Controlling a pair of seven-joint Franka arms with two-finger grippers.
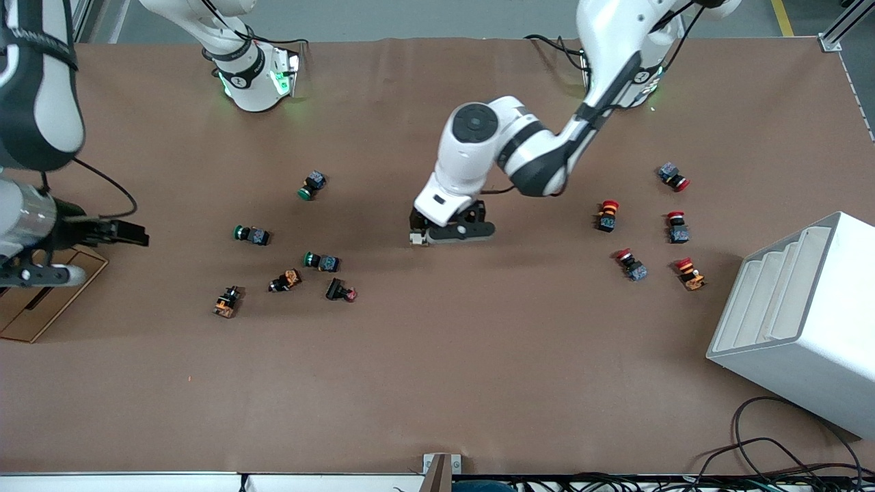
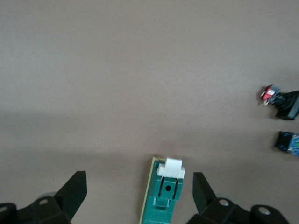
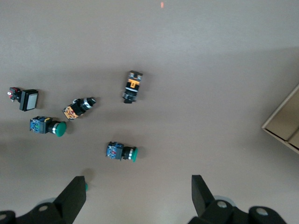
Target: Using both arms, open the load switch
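The load switch is a dark-green oblong block with a white lever piece at one end, lying flat on the brown table. My left gripper is well above it and open. The block lies between the two black fingers, closer to one, and touches neither. In the front view the left gripper covers most of the switch at mid-table, so only its white end shows. My right gripper is open with nothing in it. It hangs over the right arm's end of the table.
Green-capped push buttons and orange parts lie toward the right arm's end. Red-capped buttons lie toward the left arm's end, next to a white stepped rack. A cardboard box sits under the right gripper.
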